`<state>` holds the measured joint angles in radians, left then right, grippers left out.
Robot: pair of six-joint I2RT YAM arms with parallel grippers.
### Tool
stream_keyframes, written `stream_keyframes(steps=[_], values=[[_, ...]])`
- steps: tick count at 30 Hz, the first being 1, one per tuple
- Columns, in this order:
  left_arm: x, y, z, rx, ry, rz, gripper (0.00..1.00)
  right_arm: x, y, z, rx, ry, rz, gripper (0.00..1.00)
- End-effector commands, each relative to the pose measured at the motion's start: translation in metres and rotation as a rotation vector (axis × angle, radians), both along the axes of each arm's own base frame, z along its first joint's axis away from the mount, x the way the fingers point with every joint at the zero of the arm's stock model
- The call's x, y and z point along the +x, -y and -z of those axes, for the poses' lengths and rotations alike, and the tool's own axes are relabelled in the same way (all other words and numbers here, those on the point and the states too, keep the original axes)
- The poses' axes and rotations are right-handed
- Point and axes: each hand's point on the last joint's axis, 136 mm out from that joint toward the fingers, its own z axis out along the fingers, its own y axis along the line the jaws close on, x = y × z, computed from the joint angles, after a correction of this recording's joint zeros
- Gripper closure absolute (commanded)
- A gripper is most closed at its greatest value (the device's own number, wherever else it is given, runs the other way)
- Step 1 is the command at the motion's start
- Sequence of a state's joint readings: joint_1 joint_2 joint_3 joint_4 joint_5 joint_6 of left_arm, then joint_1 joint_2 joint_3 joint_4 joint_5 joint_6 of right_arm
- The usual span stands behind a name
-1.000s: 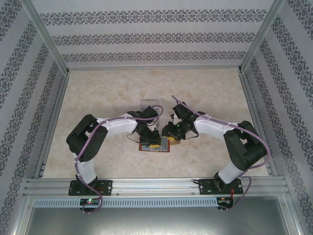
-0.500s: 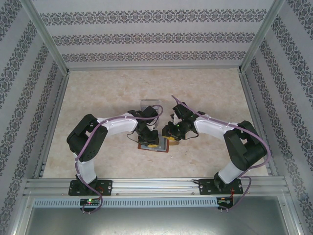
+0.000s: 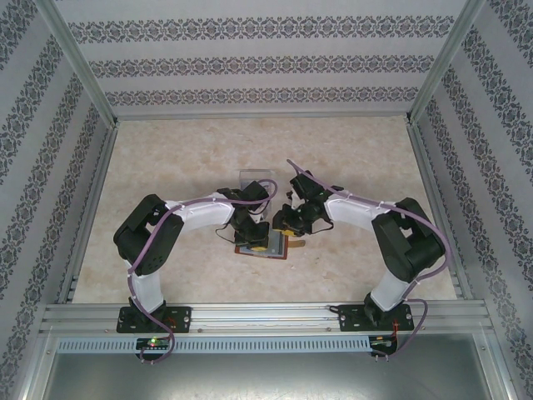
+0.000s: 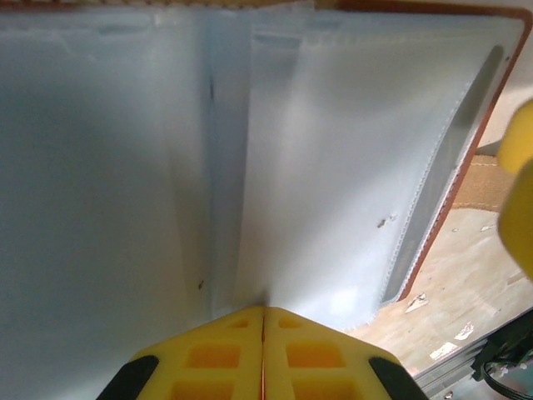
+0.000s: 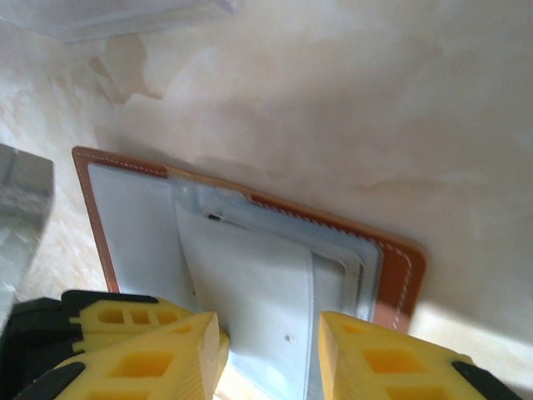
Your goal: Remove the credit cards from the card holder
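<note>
The card holder (image 3: pixel 265 247) lies unfolded on the table (image 5: pixel 375 100) between both arms, the left gripper (image 4: pixel 263 354) pinched together, pressing its fold, the right gripper (image 5: pixel 268 342) partly open above the holder's pale inner pocket.

**Holder** (image 3: pixel 271 253): lies opened flat on the table (image 3: pixel 166 167), near its middle, in front of both arm bases and between the two arms.
**Tray** (image 3: pixel 256 178): on the table, just behind the holder.
**Left gripper** (image 4: pixel 263 350): over the holder's left part, tips down on the inner pocket (image 4: pixel 333 167).
**Right gripper** (image 5: pixel 268 350): at the holder's right part, partly open over the pale pocket flap.
</note>
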<state>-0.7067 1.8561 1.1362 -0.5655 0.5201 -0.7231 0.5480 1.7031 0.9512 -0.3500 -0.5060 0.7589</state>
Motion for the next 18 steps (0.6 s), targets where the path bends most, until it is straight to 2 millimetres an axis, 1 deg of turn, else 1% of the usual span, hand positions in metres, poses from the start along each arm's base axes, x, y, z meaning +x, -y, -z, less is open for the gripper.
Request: stream_keyframes(steps=[1,7,11,18], values=[[-0.007,-0.006,0.003,0.018,-0.007,0.006,0.92,0.01,-0.007,0.0,-0.002,0.036,-0.028,0.62],[-0.007,-0.008,0.005,0.013,-0.011,0.0,0.92,0.013,-0.005,0.007,-0.037,0.035,-0.041,0.63],[-0.007,-0.009,0.007,0.013,-0.018,-0.003,0.92,0.009,0.002,0.013,-0.085,0.027,-0.051,0.62],[-0.007,-0.009,0.01,-0.004,-0.027,-0.014,0.92,0.001,0.0,0.013,-0.072,0.01,-0.058,0.62]])
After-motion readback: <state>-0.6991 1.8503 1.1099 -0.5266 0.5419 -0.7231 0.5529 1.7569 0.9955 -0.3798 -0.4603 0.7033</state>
